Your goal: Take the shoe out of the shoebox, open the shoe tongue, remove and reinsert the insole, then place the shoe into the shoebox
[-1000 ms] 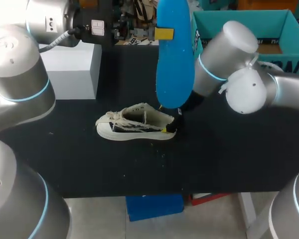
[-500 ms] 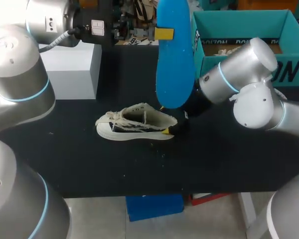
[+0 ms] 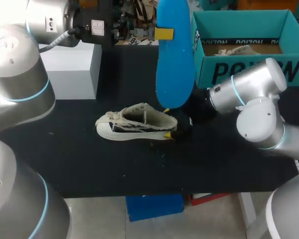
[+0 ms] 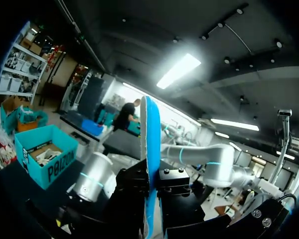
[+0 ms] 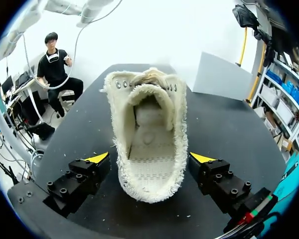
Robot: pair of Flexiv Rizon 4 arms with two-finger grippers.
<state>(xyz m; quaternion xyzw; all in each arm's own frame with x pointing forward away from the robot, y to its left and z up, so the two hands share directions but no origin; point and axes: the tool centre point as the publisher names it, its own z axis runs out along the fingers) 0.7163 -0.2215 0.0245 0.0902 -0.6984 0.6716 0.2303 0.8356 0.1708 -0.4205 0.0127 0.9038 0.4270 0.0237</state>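
Looks like my right arm (image 3: 249, 92) swung lower, its fingers (image 5: 98, 158) apart either side of the heel of the shoe (image 5: 148, 149) on the bench (image 3: 89, 164); soft light canvas, I'd pinch the stiffer heel; left fingers (image 3: 164, 33) clamp the insole (image 3: 174, 64).

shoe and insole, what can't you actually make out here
Shoe toe end outside: right wrist view, behind the heel and collar.
Insole flat faces: left wrist view, seen edge-on only.
Left gripper far finger: head view, behind the insole.
Right gripper: head view, two yellow tips show; heel and arm hide the rest.
Shoebox front: head view, partly covered by right arm.
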